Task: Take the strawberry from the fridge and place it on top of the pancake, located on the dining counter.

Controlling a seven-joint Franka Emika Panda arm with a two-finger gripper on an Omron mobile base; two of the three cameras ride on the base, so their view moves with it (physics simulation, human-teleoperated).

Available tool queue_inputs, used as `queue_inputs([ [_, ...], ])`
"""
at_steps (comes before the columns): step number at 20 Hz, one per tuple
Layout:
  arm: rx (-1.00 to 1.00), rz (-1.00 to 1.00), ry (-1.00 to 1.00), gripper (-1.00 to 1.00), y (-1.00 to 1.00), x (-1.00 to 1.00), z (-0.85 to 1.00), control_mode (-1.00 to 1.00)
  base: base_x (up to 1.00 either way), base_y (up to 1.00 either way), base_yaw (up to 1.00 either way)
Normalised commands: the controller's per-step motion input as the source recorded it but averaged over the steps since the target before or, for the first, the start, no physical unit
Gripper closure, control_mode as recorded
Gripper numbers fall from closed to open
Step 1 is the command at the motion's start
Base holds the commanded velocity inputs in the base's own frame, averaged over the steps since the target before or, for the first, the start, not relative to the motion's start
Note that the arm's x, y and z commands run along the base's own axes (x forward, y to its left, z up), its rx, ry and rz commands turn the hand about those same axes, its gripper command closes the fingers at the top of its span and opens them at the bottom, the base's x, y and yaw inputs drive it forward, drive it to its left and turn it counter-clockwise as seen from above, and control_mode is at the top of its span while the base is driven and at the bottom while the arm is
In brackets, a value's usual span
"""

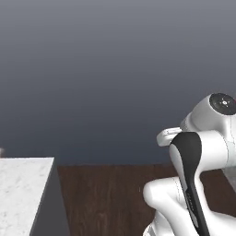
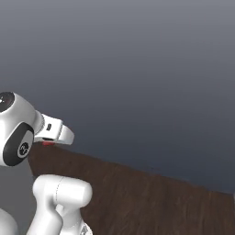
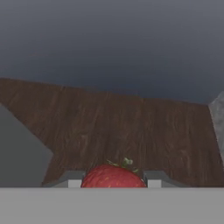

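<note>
The strawberry (image 3: 113,176), red with a small green stalk, sits between my two pale fingertips (image 3: 72,180), and my gripper (image 3: 113,181) is shut on it above a dark wooden floor. In the right base view a speck of red, the strawberry (image 2: 47,143), peeks out under my white hand (image 2: 56,131). A corner of the dining counter (image 1: 20,193), white marble with grey veins over a grey base, lies at the lower left of the left base view, well to the left of my hand (image 1: 167,136). The pancake and the fridge are out of view.
A plain dark grey wall (image 1: 115,69) stands ahead. Brown wooden floor (image 2: 151,202) stretches below it. A grey surface (image 3: 19,148) cuts into the hand view's left side, and a pale grey edge (image 3: 218,118) shows at its right.
</note>
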Motion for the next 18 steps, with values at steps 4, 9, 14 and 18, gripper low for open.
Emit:
queue_inputs([
  [4, 0.00, 0.00, 0.00, 1.00, 0.00, 0.00, 0.00, 1.00, 1.00, -0.11, 0.58],
  [9, 0.00, 0.00, 0.00, 1.00, 0.00, 0.00, 0.00, 1.00, 1.00, -0.16, 0.75],
  [14, 0.00, 0.00, 0.00, 1.00, 0.00, 0.00, 0.00, 1.00, 0.99, -0.39, 0.77],
  [18, 0.00, 0.00, 0.00, 1.00, 0.00, 0.00, 0.00, 1.00, 0.82, -0.42, 0.80],
])
